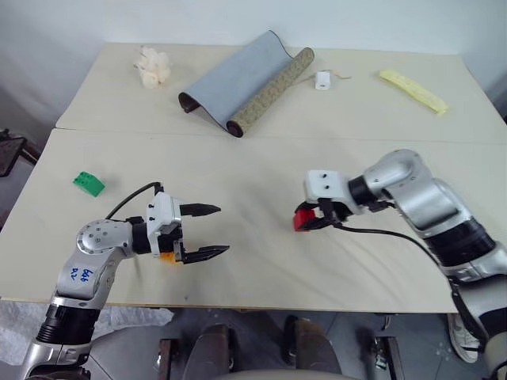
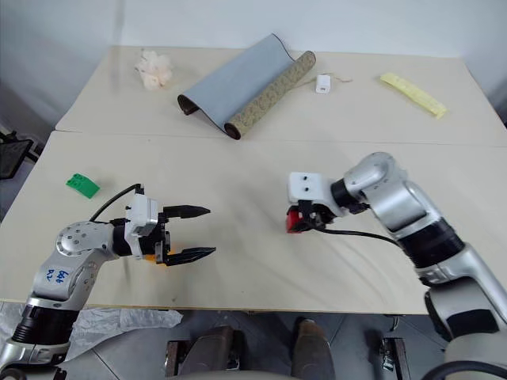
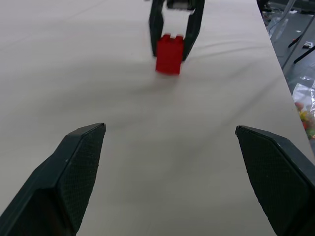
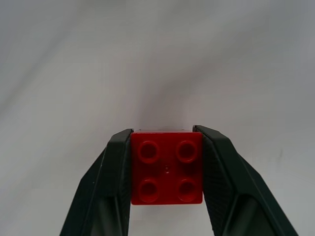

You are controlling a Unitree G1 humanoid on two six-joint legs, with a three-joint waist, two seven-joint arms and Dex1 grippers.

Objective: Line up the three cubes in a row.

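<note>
My right gripper is shut on the red cube, with one finger on each side and the studs facing its wrist camera. It holds the cube low over the middle of the near table; I cannot tell whether the cube touches the surface. My left gripper stands open at the front left, pointing toward the red cube with bare table between its fingers. The orange-yellow cube peeks out from under that gripper's body. The green cube lies by itself near the table's left edge.
On the far table lie a half-rolled grey mat, a crumpled white object, a small white block with a cord and a long pale-yellow strip. A seam separates the two tables.
</note>
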